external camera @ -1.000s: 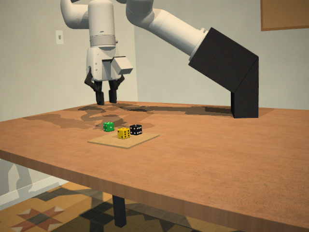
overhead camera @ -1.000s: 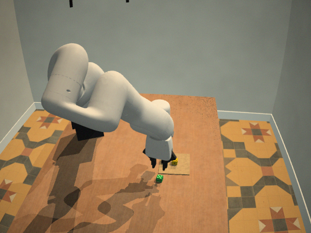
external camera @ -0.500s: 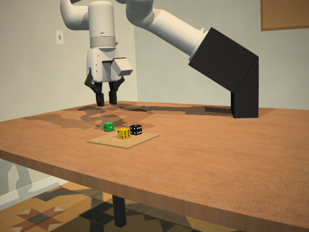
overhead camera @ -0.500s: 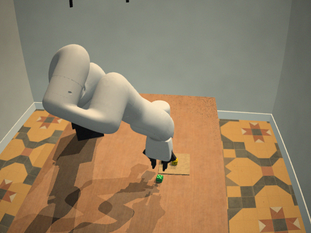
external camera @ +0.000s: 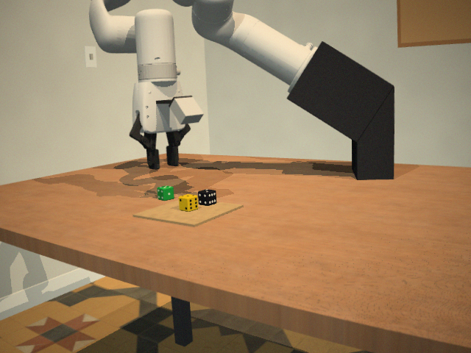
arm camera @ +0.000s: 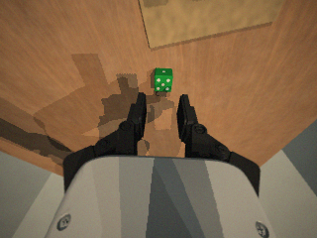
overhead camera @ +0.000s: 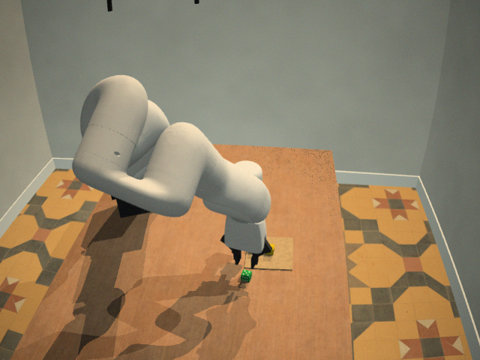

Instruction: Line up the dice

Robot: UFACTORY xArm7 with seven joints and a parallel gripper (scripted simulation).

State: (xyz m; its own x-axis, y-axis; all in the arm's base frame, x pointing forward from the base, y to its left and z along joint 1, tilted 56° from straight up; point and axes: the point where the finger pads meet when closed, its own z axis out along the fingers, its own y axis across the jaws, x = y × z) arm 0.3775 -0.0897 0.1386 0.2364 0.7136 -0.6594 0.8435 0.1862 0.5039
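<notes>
The green die lies flat on the table, off the mat, with five pips on top. The yellow die lies flat on the mat. The black die stands on the mat beside it, nearer the base; the gripper hides it in the top view. I cannot read the top pips of these two surely. My gripper is partly open and empty, fingers pointing down, above the table and clear of the green die.
The robot's black base stands on the wooden table. The arm's shadows fall across the table on the green die's side of the mat.
</notes>
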